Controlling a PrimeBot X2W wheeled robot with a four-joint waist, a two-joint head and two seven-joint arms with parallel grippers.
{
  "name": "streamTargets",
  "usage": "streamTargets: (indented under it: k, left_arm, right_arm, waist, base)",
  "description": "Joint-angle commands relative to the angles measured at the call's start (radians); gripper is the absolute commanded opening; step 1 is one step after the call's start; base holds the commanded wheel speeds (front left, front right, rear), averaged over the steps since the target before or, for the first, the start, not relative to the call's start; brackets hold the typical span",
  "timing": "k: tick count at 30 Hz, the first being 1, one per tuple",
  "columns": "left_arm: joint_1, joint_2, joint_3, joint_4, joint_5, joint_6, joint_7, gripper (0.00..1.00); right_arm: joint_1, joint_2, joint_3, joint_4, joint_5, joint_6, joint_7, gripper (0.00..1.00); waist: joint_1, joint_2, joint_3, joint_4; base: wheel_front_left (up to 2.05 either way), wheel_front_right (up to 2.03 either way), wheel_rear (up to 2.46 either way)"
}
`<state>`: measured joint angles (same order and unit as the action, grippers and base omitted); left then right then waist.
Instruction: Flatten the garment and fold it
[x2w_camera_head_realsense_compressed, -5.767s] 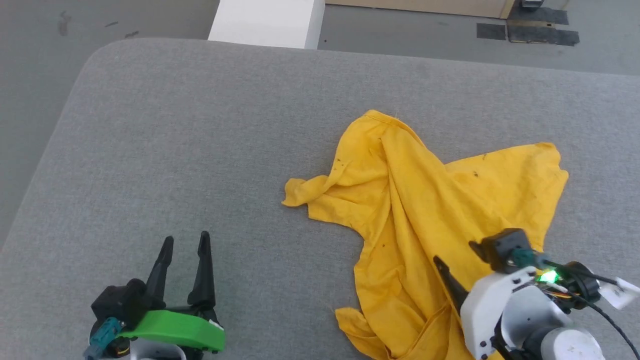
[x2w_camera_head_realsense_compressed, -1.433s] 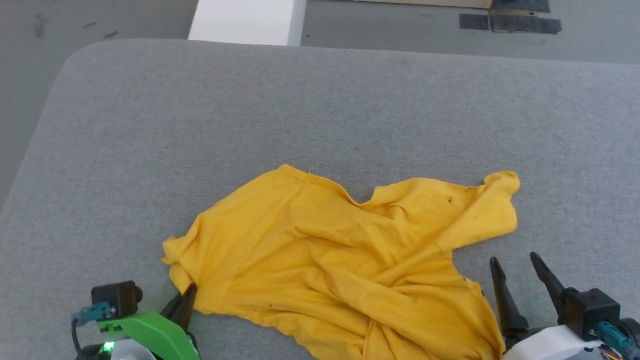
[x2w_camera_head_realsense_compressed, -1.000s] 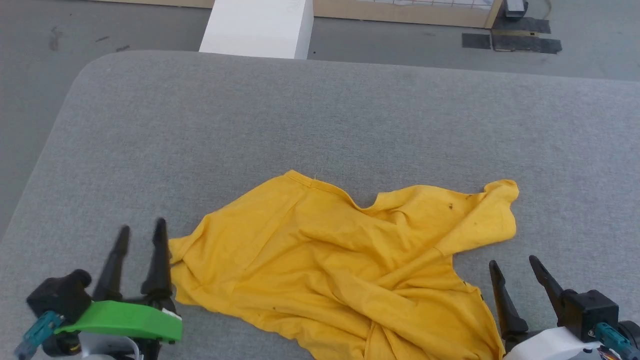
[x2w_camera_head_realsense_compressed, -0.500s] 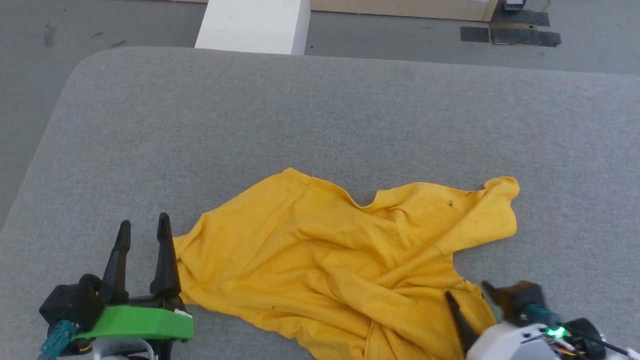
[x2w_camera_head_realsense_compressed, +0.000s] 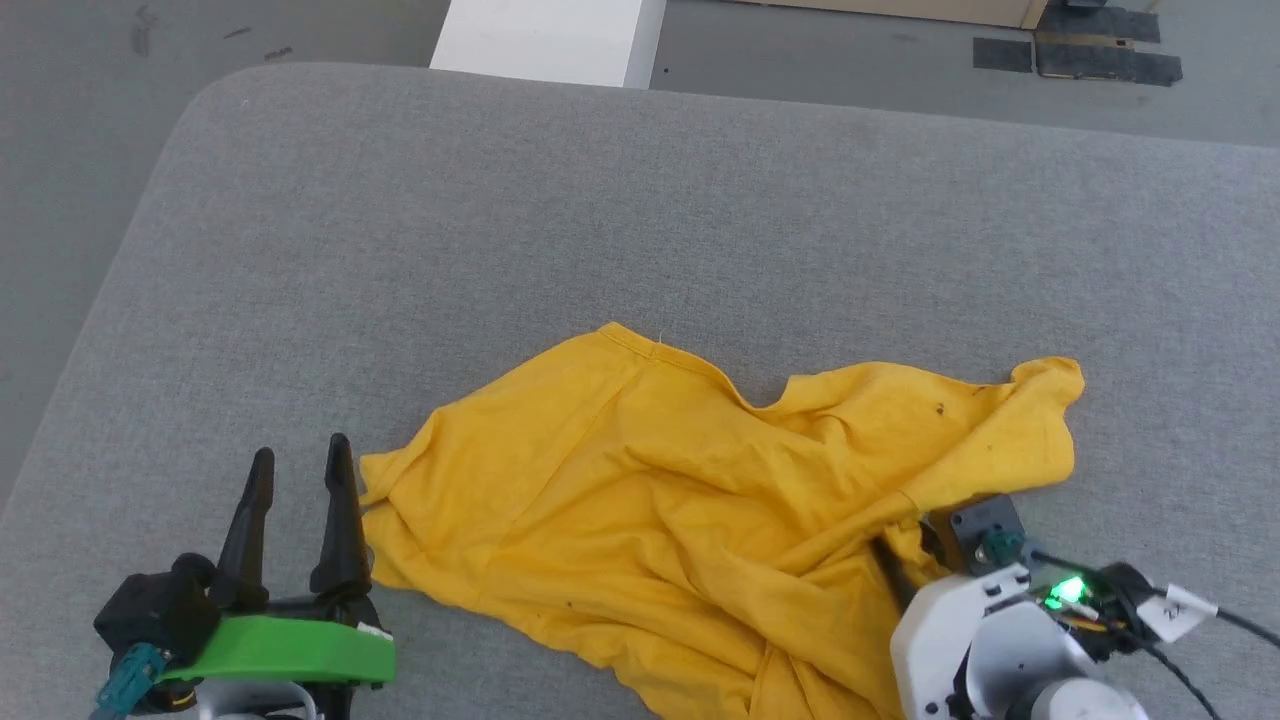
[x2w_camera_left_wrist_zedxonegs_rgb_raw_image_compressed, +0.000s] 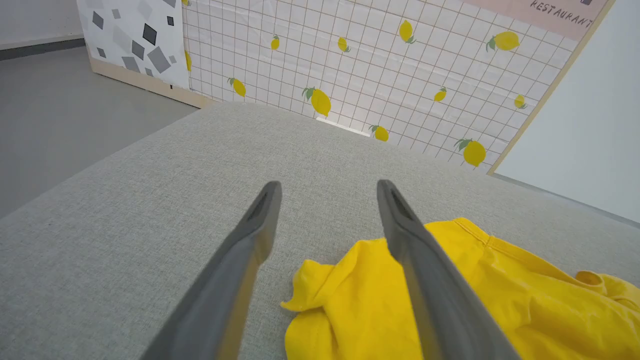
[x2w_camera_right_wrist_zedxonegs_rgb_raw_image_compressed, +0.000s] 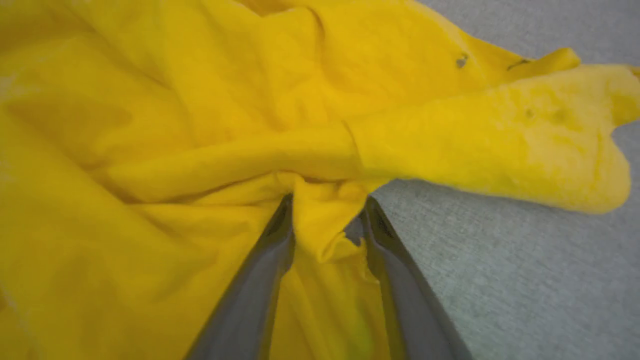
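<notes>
Mostly wide grey surface (x2w_camera_head_realsense_compressed: 600, 200) beyond garment (x2w_camera_head_realsense_compressed: 680, 480)

Bright even light, soft shadows, right wrist view slightly blurred

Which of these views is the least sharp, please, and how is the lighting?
Head view: sharp, evenly lit, soft shadows under the shirt. Left wrist view: crisp as far as the lemon wall, no glare. Right wrist view: the softest, with shirt folds and the right pincer smeared.
</notes>
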<state>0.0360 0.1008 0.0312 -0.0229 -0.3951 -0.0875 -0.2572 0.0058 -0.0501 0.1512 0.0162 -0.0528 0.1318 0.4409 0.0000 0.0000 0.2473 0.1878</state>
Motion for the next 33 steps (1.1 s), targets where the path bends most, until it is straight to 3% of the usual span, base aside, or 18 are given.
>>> streamTargets:
  k: [1, 11, 18, 20, 21, 22, 28, 33]
  left_arm:
    - [-0.018, -0.003, 0.008, 0.003, 0.011, -0.006, -0.004, 1.0]
    - [-0.021, -0.019, 0.015, 0.014, 0.028, -0.026, -0.004, 1.0]
    - [-0.012, -0.017, 0.018, 0.031, 0.035, -0.033, -0.004, 1.0]
    - [-0.009, -0.013, 0.015, 0.037, 0.038, -0.035, -0.004, 1.0]
    - [-0.007, -0.011, 0.013, 0.04, 0.04, -0.035, -0.005, 1.0]
    - [-0.006, -0.01, 0.011, 0.042, 0.041, -0.035, -0.005, 1.0]
    - [0.008, 0.001, 0.002, 0.049, 0.047, -0.036, -0.005, 1.0]
    - [0.026, 0.008, -0.006, 0.041, 0.048, -0.037, -0.003, 1.0]
  right_arm:
    - [-0.015, -0.001, -0.013, 0.01, -0.005, -0.001, -0.001, 0.0]
    - [0.076, 0.0, -0.331, -0.133, -0.077, -0.001, -0.003, 0.0]
    - [0.184, 0.0, -0.399, -0.133, 0.002, -0.001, -0.004, 0.0]
    - [0.186, 0.0, -0.392, -0.121, 0.034, -0.001, -0.024, 0.47]
    - [0.183, 0.0, -0.386, -0.119, 0.043, -0.001, -0.041, 0.94]
    - [0.181, 0.0, -0.382, -0.118, 0.049, -0.001, -0.052, 1.0]
    - [0.145, 0.0, -0.409, -0.197, 0.071, -0.001, -0.164, 1.0]
    - [0.119, 0.0, -0.438, -0.277, 0.078, -0.001, -0.322, 1.0]
  waist:
    - [0.0, 0.0, -0.001, -0.009]
    - [0.0, 0.0, -0.003, -0.061]
    - [0.0, 0.0, -0.014, -0.088]
    - [0.0, 0.0, -0.02, -0.094]
    - [0.0, 0.0, -0.025, -0.097]
    - [0.0, 0.0, -0.028, -0.098]
    - [0.0, 0.0, -0.049, -0.099]
    - [0.0, 0.0, -0.059, -0.097]
  base:
    - [0.0, 0.0, 0.0]
    - [0.0, 0.0, 0.0]
    - [0.0, 0.0, 0.0]
    - [0.0, 0.0, 0.0]
    - [0.0, 0.0, 0.0]
    - [0.0, 0.0, 0.0]
    - [0.0, 0.0, 0.0]
    - [0.0, 0.0, 0.0]
